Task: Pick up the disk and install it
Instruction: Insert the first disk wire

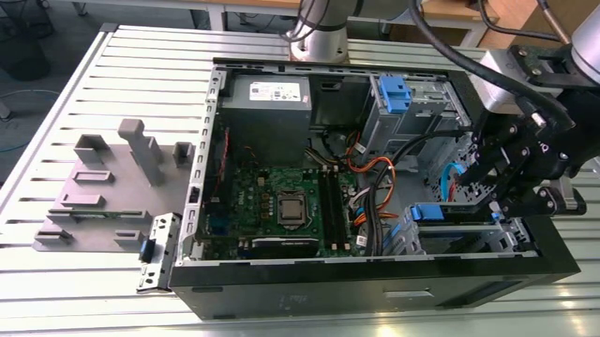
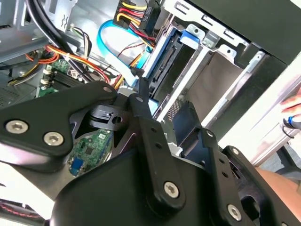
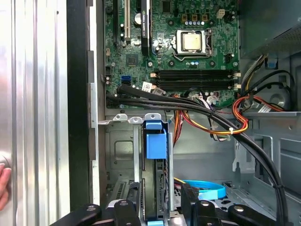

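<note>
The disk, blue bracket tab at its outer end, sits edge-on in the drive cage slot at the open computer case's front corner, long axis running along the slot straight away from the gripper. The gripper is right behind it, black fingers either side of its near end, but I can't tell whether they pinch it.
</note>
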Controlling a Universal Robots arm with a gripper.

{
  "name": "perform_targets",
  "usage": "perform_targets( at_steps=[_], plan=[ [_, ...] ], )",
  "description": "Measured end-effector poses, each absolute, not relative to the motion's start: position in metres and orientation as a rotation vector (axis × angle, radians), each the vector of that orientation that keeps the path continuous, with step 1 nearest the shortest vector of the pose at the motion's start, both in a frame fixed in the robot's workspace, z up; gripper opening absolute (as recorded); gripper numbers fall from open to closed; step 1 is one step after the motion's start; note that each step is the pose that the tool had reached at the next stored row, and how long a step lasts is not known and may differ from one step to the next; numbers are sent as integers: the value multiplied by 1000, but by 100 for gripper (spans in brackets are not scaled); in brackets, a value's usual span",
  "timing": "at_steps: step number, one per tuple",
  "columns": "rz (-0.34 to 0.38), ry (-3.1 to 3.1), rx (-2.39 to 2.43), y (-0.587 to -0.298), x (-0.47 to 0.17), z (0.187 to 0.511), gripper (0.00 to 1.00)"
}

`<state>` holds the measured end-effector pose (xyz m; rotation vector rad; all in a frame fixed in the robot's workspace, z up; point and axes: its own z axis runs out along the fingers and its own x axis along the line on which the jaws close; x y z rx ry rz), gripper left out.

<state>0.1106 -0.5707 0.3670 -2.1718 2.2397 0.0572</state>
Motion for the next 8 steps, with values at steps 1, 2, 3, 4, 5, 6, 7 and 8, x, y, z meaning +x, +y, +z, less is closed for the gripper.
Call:
perform_targets(
  at_steps=[1,2,3,4,5,6,7,8],
  plan=[
    [57,2240,-2172,-571,111,369,48],
    [57,2240,-2172,-571,111,370,48],
    [58,2240,-2172,-571,111,370,48],
    [58,2240,-2172,-571,111,371,48],
    [58,2239,-2172,-571,111,371,48],
    [57,2240,-2172,-570,111,371,48],
    [57,2240,-2172,-568,111,371,48],
    [57,2239,-2172,-566,111,370,48]
  ],
)
